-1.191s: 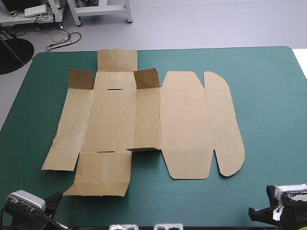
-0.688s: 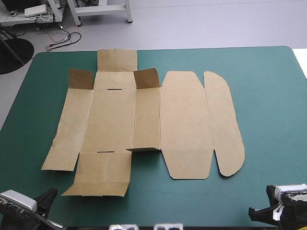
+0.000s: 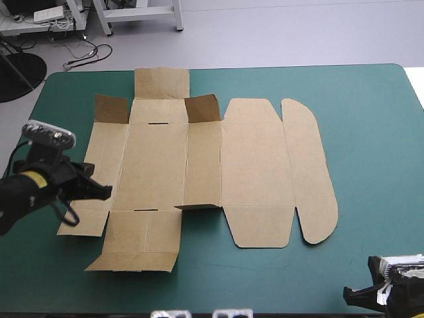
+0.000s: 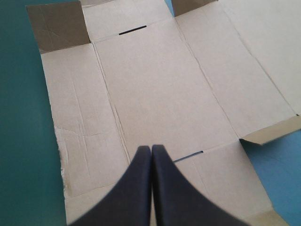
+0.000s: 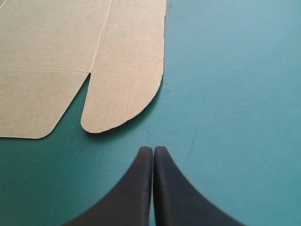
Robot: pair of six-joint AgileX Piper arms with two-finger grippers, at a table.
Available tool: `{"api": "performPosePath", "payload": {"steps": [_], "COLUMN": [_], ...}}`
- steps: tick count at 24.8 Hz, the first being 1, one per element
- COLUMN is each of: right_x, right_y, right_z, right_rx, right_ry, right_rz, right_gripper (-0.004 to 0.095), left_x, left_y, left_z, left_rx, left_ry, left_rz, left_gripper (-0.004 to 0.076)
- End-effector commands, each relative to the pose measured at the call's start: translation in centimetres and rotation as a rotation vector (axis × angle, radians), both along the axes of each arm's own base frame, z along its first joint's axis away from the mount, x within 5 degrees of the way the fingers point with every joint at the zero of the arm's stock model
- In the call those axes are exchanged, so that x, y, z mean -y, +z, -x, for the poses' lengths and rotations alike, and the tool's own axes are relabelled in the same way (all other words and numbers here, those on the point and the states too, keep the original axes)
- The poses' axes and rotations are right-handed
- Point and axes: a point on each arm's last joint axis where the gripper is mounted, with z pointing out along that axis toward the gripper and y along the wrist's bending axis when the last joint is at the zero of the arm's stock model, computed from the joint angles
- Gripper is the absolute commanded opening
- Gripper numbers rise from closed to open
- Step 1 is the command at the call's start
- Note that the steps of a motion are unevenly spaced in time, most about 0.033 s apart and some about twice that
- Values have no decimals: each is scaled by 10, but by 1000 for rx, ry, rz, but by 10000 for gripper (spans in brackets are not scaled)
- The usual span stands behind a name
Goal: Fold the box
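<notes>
A brown box [image 3: 252, 165] is shown lying almost wholly flat on the teal-green cover [image 3: 371, 119], spread across the left and middle of the table. Little of the folding is judged done: only two small corner flaps [image 3: 202, 108] at the far end are raised, while the long side walls, end panels and rounded lid panels are left to be lifted and tucked. The left gripper [image 3: 99, 191] is placed over the box's near left part, its black fingers pressed together with nothing between them; it is not in contact with the board. The right gripper [image 5: 153, 149] is likewise closed and empty at the table's near right corner, with the rounded outer flap [image 5: 127, 70] ahead of it, apart.
</notes>
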Motion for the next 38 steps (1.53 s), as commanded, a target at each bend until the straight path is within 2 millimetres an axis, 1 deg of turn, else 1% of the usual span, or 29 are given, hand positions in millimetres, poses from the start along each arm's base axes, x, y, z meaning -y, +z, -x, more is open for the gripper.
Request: {"api": "performPosePath", "payload": {"steps": [1, 5, 6, 7, 8, 10, 11, 12, 15, 19, 23, 24, 26, 28, 31, 32, 33, 35, 37, 38], "right_x": [0, 0, 0, 0, 0, 0, 1, 1, 1, 1, 1, 1, 1, 1, 1, 1, 1, 1, 1, 1], "right_y": [11, 11, 11, 11, 11, 11, 11, 11, 11, 11, 11, 11, 11, 11, 11, 11, 11, 11, 11, 11], "right_z": [-4, -4, -4, -4, -4, -4, -4, -4, -4, -4, -4, -4, -4, -4, -4, -4, -4, -4, -4, -4], "right_rx": [70, 70, 70, 70, 70, 70, 70, 70, 70, 70, 70, 70, 70, 69, 69, 69, 69, 69, 69, 69], "right_ry": [-1, -1, -1, -1, -4, -5, -6, -6, -6, -6, -6, -6, -6, -7, -8, -8, -8, -8, -8, -8], "right_rz": [1, 1, 1, 1, 1, -1, 0, 0, 0, 0, 0, 0, 0, -1, -3, -3, -3, -3, -3, -3], "right_gripper": [-5, -5, -5, -5, -5, -5, -5, -5, -5, -5, -5, -5, -5, -5, -5, -5, -5, -5, -5, -5], "left_x": [2, -1, -3, -9, -15, -33, -53, -68, -103, -138, -153, -155, -156, -157, -158, -158, -157, -157, -157, -158], "left_y": [8, 1, 3, 0, 1, -2, -6, -10, -23, -40, -60, -72, -88, -101, -105, -104, -104, -104, -104, -107], "left_z": [-43, -87, -96, -107, -114, -129, -136, -140, -142, -141, -142, -145, -149, -152, -154, -154, -154, -155, -155, -157], "left_rx": [37, -24, -29, -59, -72, -119, -166, -195, -258, -339, -449, -486, -523, -558, -568, -567, -564, -562, -562, -569], "left_ry": [74, 169, 185, 218, 244, 297, 336, 358, 407, 449, 374, 371, 322, 306, 301, 300, 299, 298, 297, 302], "left_rz": [-15, -73, -71, -53, -26, 44, 122, 167, 251, 307, 281, 290, 285, 296, 297, 301, 307, 312, 319, 323], "left_gripper": [-10, -9, -9, -9, -8, -6, -6, -6, -6, -6, -6, -6, -6, -6, -4, 31, 113, 211, 372, 477]}}
